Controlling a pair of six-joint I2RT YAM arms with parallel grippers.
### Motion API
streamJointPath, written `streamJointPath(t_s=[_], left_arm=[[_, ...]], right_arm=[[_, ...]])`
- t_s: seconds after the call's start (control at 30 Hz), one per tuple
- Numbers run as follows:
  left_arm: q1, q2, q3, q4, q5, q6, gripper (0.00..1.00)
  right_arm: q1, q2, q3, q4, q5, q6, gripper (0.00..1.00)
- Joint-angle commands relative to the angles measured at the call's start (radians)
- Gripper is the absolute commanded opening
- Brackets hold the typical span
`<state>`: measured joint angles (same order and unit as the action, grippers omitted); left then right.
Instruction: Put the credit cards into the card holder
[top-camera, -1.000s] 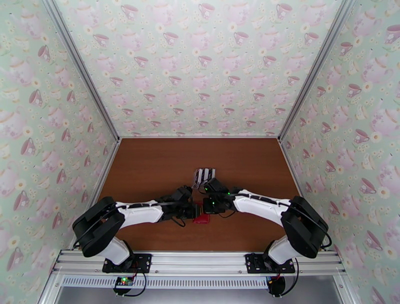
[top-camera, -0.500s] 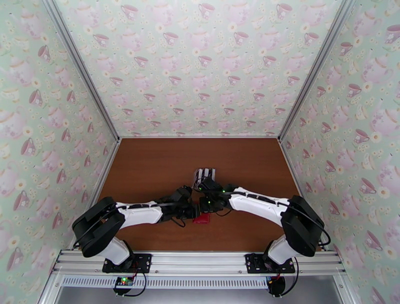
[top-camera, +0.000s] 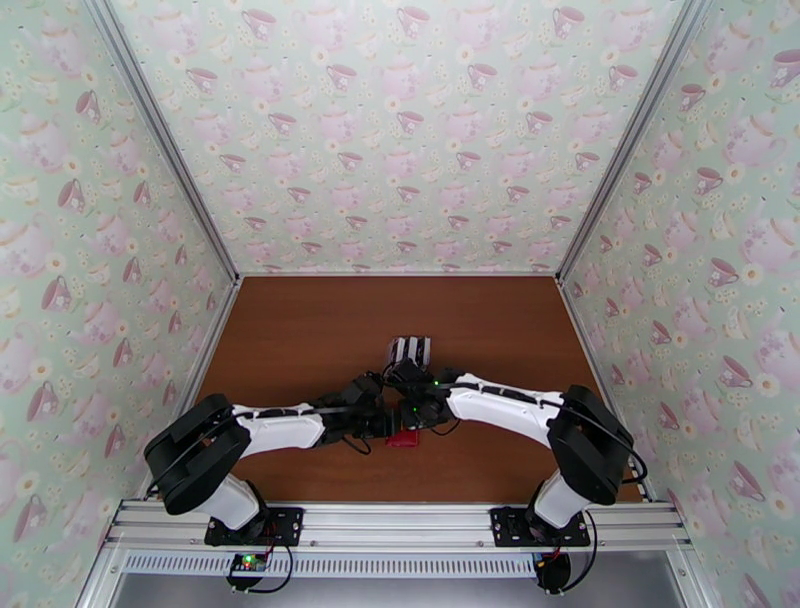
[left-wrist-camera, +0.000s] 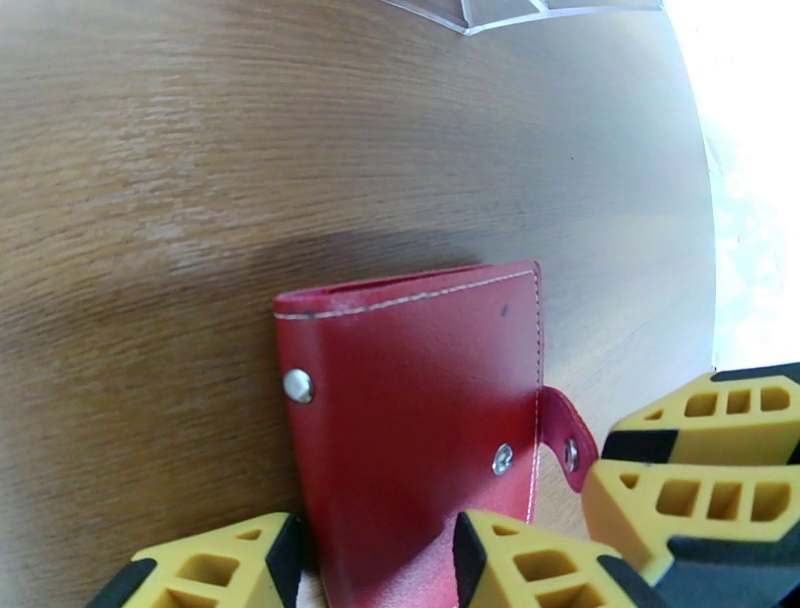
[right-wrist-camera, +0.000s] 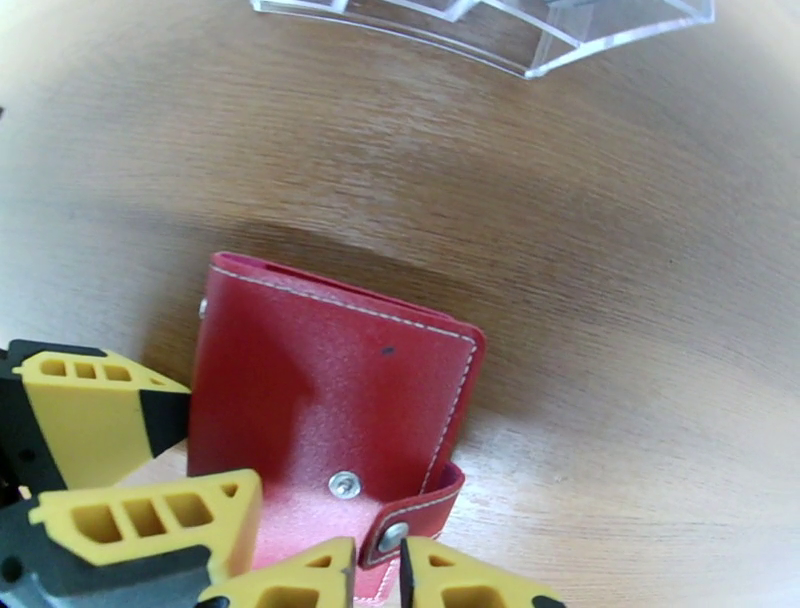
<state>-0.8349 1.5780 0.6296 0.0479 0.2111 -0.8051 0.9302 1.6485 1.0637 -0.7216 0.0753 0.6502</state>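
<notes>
Early stage: small red leather-like folding card holder, unsnapped but folded, clamped in the half-closed left pincer, right pincer pinched narrow on its snap tab; clear plastic stand beyond both, apparently no cards loaded

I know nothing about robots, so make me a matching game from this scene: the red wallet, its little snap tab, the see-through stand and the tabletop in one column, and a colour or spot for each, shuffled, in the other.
Things
1. card holder
2. clear stand
3. table
4. snap tab

Descriptions
A. brown wood grain
B. at the tips of the right gripper, whose jaws are nearly together
C. red, between the jaws of the left gripper
D. see-through, on the far side of the card holder

Pairs: 1-C, 2-D, 3-A, 4-B
</notes>
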Motion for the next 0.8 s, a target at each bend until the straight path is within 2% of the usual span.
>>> streamJointPath(t_s=[0.0,0.23,0.77], left_arm=[[-0.007,0.062,-0.054,-0.104,0.01,-0.007,0.48],[-0.006,0.059,-0.056,-0.107,0.01,-0.007,0.48],[-0.004,0.061,-0.056,-0.108,0.01,-0.009,0.48]], right_arm=[[0.01,0.014,0.031,-0.018,0.02,0.0,0.19],[0.01,0.024,0.037,-0.015,0.021,-0.001,0.17],[0.01,0.011,0.028,0.002,0.014,0.004,0.02]])
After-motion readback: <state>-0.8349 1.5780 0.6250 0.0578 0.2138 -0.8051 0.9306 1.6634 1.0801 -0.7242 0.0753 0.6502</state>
